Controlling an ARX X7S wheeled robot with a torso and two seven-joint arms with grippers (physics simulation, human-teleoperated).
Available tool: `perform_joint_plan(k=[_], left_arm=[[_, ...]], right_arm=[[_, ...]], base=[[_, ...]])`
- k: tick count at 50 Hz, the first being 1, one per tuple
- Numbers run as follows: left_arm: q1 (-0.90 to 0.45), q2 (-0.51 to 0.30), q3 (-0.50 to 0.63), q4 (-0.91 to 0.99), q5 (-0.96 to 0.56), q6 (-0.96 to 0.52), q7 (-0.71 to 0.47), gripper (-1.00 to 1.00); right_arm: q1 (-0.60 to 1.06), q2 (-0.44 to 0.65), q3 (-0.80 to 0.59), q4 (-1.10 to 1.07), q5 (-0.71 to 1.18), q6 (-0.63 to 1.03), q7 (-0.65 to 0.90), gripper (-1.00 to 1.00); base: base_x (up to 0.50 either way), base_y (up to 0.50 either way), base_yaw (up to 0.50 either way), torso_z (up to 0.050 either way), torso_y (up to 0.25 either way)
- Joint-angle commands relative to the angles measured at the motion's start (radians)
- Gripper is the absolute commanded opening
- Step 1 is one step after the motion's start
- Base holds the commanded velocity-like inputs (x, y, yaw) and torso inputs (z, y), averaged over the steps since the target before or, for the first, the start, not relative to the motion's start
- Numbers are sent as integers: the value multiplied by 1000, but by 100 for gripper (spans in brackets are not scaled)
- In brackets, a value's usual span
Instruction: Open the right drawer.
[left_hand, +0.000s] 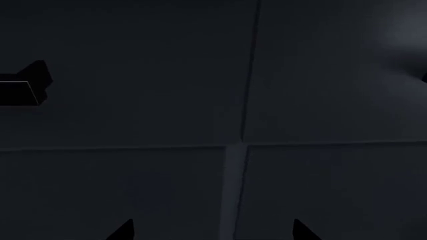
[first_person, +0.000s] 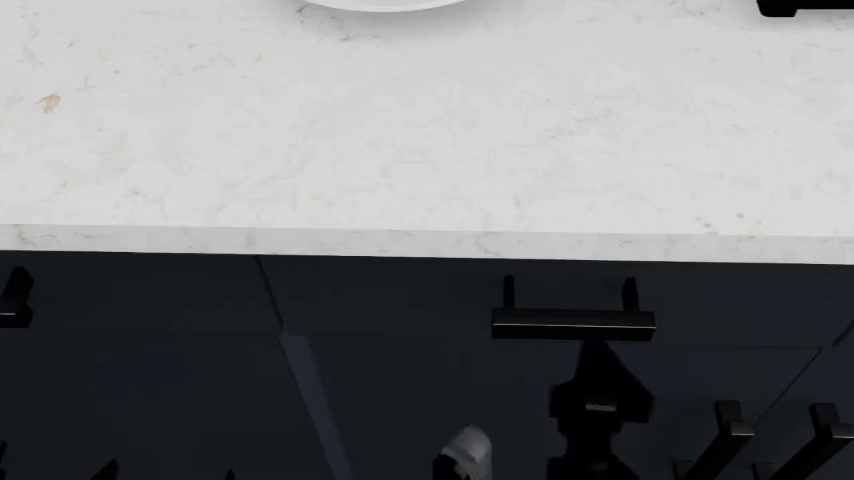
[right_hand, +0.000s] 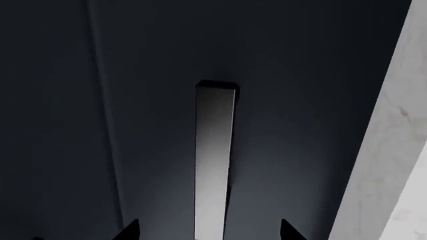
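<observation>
Approaching the right drawer (first_person: 561, 290), the right claw (first_person: 601, 385) sits just near of its bar handle (first_person: 574, 323), directly in line with it in the head view. The drawer front lies right of centre under the front edge of the white tabletop (first_person: 400, 150) and appears fully shut, so opening is judged not yet begun. The handle's long axis runs left to right; the right wrist view shows the bar (right_hand: 215, 160) centred between the two fingertips (right_hand: 128, 230), which stand apart, unclosed and gripping nothing. Whether they already straddle the bar cannot be told. The left claw (left_hand: 210, 230), also spread, faces bare cabinet panels further left. The right arm is clearly the nearer.
</observation>
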Motion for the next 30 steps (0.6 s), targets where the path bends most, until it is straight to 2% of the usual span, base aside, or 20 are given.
perform_joint_plan(k=[1,30], left_arm=[[8,-7,13,14,-1,0,3,100],[12,-20,26,30,-11,-3,-2,100]], right_arm=[[47,-28,-14,87,-7,-15,17,100],[121,-117,-8,339,25,-82,170,100]], base=[[0,0,0,0,0],[0,0,0,0,0]])
